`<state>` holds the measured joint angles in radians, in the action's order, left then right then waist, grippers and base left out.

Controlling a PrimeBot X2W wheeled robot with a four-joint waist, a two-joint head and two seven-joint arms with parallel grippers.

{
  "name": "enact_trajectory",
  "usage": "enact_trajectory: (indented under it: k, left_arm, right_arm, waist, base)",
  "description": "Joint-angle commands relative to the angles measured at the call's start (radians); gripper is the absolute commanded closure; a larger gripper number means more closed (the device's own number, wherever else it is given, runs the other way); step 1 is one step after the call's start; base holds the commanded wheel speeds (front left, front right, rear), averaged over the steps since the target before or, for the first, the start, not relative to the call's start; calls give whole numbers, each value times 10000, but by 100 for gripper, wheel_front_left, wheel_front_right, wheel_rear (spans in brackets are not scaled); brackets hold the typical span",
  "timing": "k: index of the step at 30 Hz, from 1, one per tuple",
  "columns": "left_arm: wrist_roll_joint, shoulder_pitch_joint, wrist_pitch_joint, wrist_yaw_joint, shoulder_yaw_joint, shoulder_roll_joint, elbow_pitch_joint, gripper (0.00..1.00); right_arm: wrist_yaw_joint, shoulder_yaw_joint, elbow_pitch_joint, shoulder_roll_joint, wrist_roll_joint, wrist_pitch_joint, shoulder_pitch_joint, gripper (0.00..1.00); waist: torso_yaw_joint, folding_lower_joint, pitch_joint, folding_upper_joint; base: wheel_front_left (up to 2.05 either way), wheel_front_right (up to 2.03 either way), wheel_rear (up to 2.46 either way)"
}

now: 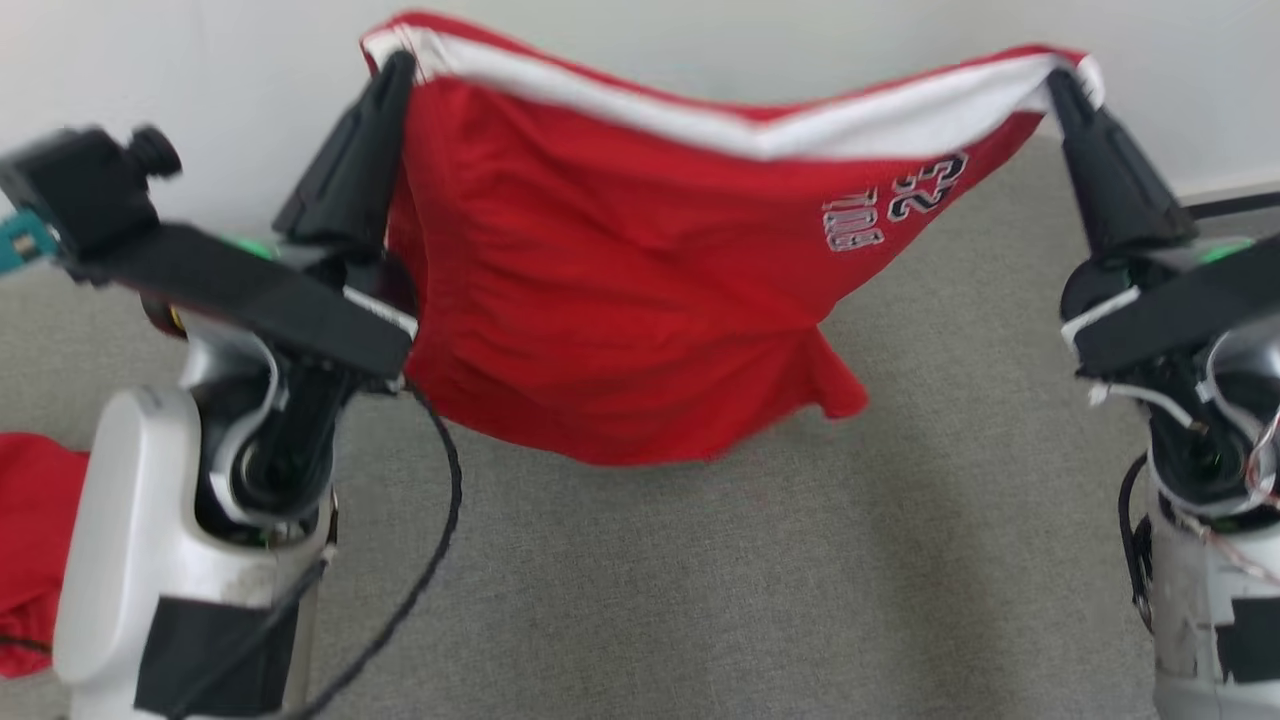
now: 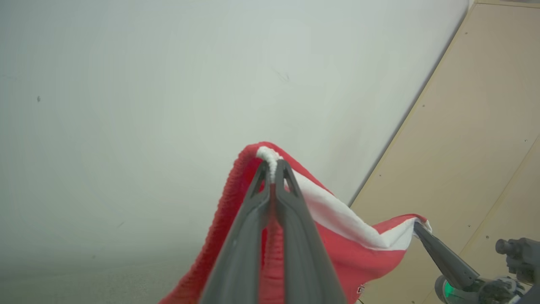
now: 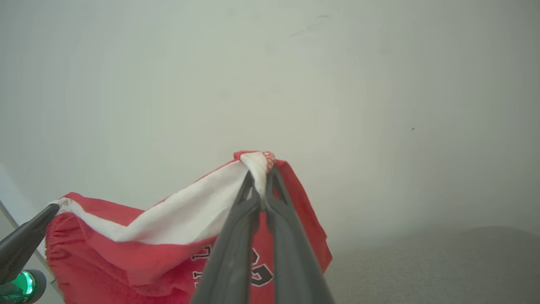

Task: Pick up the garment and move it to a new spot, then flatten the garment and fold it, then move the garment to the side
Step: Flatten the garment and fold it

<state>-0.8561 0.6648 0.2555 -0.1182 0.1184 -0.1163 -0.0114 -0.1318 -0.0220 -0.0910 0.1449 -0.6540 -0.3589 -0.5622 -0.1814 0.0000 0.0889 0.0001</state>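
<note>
We cannot read the lettering [image 1: 890, 210] just below the right gripper [image 1: 1058, 85]; it is blurred, and that gripper's own fingers [image 3: 291, 253] cover part of it; back beside the left gripper [image 1: 398, 62], a red cloth [image 1: 35, 540] is cut off; the garment [image 1: 620, 300] runs off-frame beneath both fingertips.

I see left hand [image 1: 398, 68]: long dark tapered fingers [image 1: 350, 170], green light [image 1: 252, 247] at base | right hand [image 1: 1062, 88]: same build | forearms [image 1: 120, 520]: pale shells, black patches | black cable [image 1: 457, 490] off my left wrist | thin white wires [image 1: 1150, 395] at right wrist
</note>
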Motion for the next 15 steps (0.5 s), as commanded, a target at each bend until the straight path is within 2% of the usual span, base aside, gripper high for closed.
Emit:
enact_trajectory:
  k: [1,9,15]
  left_arm:
    - [-130,352,56,127,-62,66,188,100]
    - [243,2182,61,489,-161,-55,1337,100]
    - [780,4243,-515,757,-312,-129,2160,100]
  right_arm:
    - [19,-199,208,-191,8,-154,-295,100]
    - [19,-928,1765,-763,94,-714,-2195,100]
    - [19,-1556,3621,-936,-286,-164,-4782,100]
  waist:
    - [-117,0,271,-1]
    - [-427,0,1665,-1]
    - [-694,0,3218,-1]
  base:
    - [0,0,0]
    - [0,0,0]
    - [0,0,0]
